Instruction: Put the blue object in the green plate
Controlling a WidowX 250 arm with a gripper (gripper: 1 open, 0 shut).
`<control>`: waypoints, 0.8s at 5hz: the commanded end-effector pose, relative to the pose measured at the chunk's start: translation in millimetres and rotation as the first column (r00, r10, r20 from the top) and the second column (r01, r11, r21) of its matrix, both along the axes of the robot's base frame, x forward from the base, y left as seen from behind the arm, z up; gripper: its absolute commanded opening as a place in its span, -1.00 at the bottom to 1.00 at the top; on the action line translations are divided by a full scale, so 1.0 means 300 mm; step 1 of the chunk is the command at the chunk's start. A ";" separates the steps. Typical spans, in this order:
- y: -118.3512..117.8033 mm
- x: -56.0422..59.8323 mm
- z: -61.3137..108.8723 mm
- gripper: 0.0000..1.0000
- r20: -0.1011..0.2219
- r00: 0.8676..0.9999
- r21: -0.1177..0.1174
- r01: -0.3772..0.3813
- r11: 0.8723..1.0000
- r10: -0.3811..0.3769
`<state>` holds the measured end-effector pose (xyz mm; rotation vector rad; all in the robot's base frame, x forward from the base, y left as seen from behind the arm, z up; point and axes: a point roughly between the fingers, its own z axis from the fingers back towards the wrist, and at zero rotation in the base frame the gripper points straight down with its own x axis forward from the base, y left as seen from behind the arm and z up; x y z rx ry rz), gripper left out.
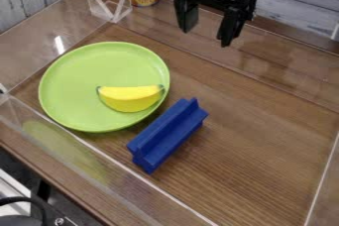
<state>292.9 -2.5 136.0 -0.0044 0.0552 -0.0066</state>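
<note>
From the one camera view, we see the black gripper [205, 28] over the far side of the wooden bench [252, 111], its jaws spread wide with nothing between them. Our blue object [169, 136], a grooved block, lies on the bench toward the near edge, slanting, just beside the green plate [66, 87] and outside its rim. The plate sits by the bench's left edge, with a yellow banana-like piece [130, 97] resting inside it, toward the side nearest the blue block.
</note>
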 end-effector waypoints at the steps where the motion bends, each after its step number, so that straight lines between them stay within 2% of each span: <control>1: -0.010 -0.035 -0.028 1.00 -0.022 1.000 -0.001 0.009 1.000 -0.009; 2: -0.039 -0.131 -0.033 1.00 -0.001 0.998 -0.001 0.065 0.998 -0.065; 3: -0.047 -0.160 -0.042 1.00 -0.006 0.997 -0.002 0.075 0.997 -0.075; 4: -0.058 -0.217 -0.042 1.00 0.007 0.995 0.000 0.098 0.995 -0.098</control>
